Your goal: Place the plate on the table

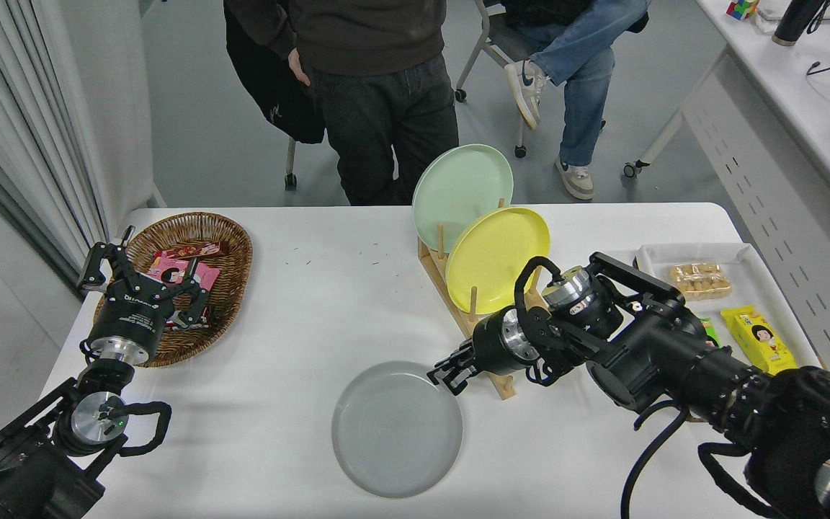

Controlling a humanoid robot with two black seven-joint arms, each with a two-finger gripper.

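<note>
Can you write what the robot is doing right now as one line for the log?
right gripper: at plate rim, grip unclear | plate: flat on table | left gripper: parked over basket, open
</note>
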